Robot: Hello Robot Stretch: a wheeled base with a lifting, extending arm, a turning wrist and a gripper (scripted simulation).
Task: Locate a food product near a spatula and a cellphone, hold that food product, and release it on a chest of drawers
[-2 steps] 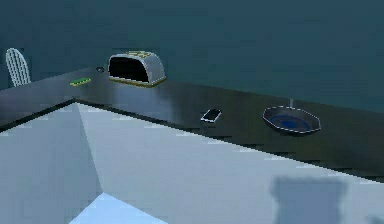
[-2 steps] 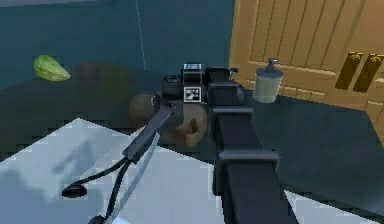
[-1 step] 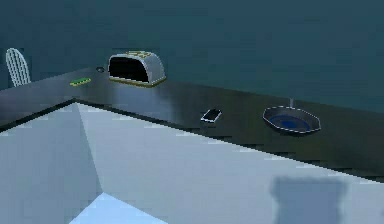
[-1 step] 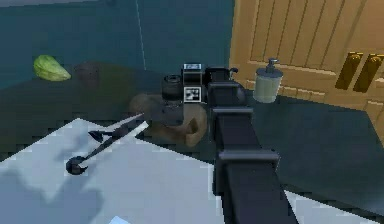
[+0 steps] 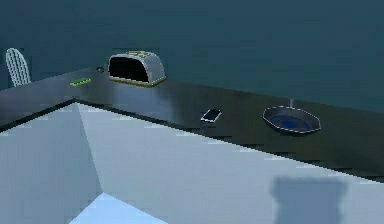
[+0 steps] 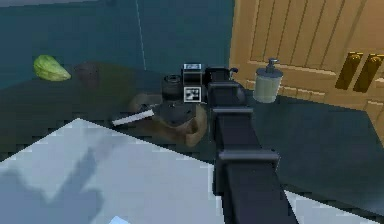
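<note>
Brown rounded lump (image 6: 197, 128) on dark worktop (image 6: 310, 130), at fingers (image 6: 160, 103); cannot tell whether held. Pale flat utensil (image 6: 130, 118) just beside.

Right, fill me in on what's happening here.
The robot's arm reaches out over a dark counter. Its claw is at a brown lump lying there, next to a pale strip that may be the spatula. Whether the claw holds anything cannot be told. A green lump sits at the far left, and a grey bottle near a wooden door. In the forward view the counter carries a toaster, a phone and a dark pan.
</note>
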